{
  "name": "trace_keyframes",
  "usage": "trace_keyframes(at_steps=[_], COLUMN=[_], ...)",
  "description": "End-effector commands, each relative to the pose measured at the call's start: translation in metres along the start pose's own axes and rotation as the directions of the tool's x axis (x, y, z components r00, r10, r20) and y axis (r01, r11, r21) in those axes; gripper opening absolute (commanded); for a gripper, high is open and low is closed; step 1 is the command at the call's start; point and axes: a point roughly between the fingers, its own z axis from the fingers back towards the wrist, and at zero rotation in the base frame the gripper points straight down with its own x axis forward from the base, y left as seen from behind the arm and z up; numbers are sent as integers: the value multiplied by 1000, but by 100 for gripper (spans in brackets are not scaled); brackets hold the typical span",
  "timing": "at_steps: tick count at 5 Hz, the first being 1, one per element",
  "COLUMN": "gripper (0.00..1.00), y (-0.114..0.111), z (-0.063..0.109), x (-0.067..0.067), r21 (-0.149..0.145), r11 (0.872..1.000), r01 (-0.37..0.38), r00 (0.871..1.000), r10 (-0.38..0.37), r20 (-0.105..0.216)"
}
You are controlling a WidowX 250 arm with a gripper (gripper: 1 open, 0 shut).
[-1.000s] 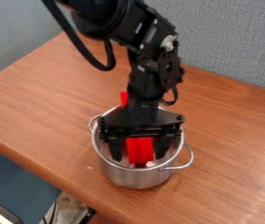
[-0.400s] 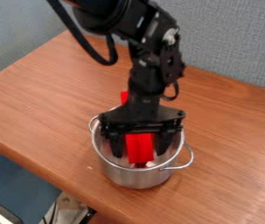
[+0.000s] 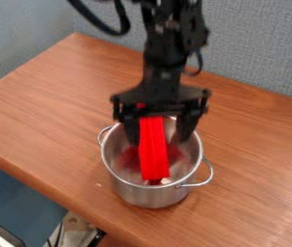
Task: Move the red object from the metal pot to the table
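The red object stands on end in the metal pot, leaning a little, with its upper end above the rim. My gripper hangs over the pot, open, one finger on each side of the block's upper end. A gap shows between the right finger and the block. The pot sits near the front edge of the table.
The table's rounded front edge runs just left of and below the pot. A blue-grey wall stands behind the table. Black cables loop off the arm at the top.
My gripper has risen from down inside the pot to above its rim, still open. The red block stays standing in the pot, with more of it now showing.
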Motion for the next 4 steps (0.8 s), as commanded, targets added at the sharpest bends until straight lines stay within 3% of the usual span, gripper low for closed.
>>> trace_keyframes(at_steps=[1, 4], gripper=[100, 100], y=[-4, 2], z=[38, 25], x=[9, 10], r21=[-46, 1], r11=[999, 999], r01=[18, 42], r00=[1000, 999], r10=[-17, -42], r20=[22, 14])
